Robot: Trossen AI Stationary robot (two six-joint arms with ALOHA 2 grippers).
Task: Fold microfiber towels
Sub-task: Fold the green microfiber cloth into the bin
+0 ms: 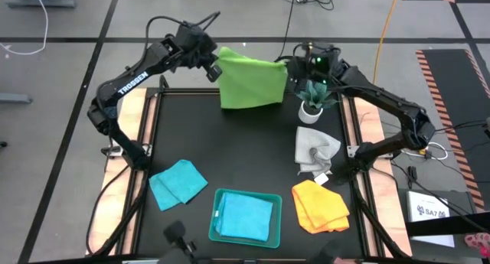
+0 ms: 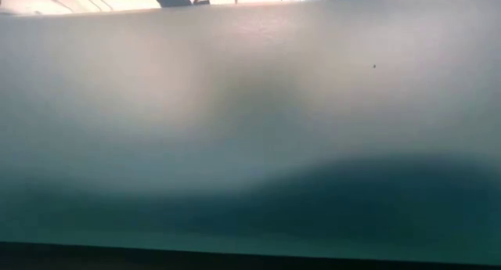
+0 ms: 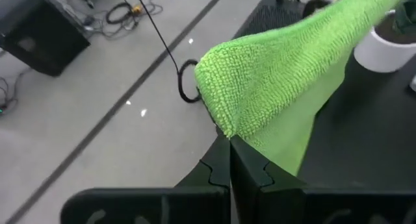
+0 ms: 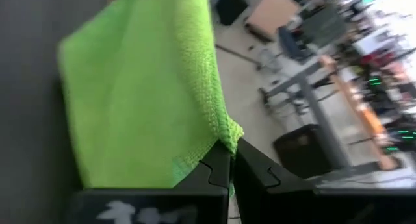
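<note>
A lime green microfiber towel hangs spread between my two grippers over the table's far edge. My left gripper is shut on its left upper corner and my right gripper on its right upper corner. On the black table lie a folded turquoise towel, a crumpled grey-white towel and a yellow-orange towel. Another turquoise towel lies in the teal tray. My left gripper pinches the green towel's corner between its two shut fingers, which slant downward. From there the cloth runs toward the other gripper and hangs below. My right gripper pinches the opposite corner between its two shut fingers. The upper edge spans between the grippers and the cloth hangs below it.
A white pot with a small plant stands at the far right, close under my right gripper. The tray sits at the near edge, in the middle. A blurred teal surface fills the low view. Bare black table lies in the middle.
</note>
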